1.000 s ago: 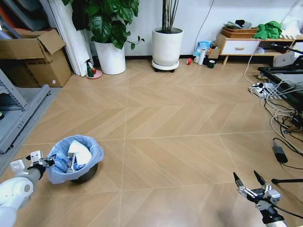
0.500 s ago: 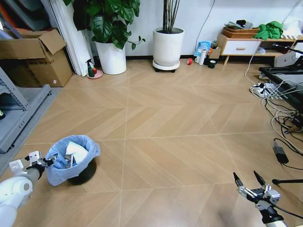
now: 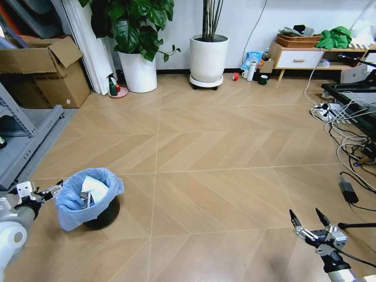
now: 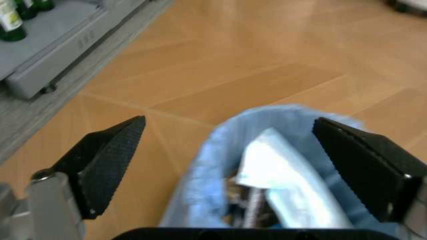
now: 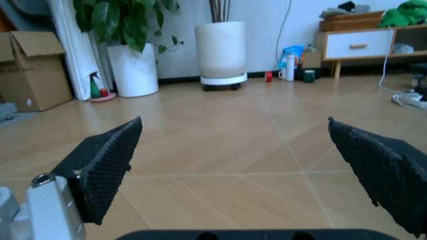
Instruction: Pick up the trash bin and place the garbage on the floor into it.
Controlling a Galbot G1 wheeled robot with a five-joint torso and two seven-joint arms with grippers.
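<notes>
My left end effector (image 3: 51, 191) has let go of the trash bin (image 3: 89, 198) and backed off; half a second ago it was pinching the blue liner at the rim, now its jaws are spread wide and sit just beside the bin, apart from it. The bin stands upright on the floor (image 3: 223, 147) at my lower left, with white paper and other garbage (image 3: 94, 189) inside. My right end effector (image 3: 313, 226) hangs low on the right, jaws open, holding nothing. I'd say the bin's been set down, and I see no loose litter on the nearby floor.
</notes>
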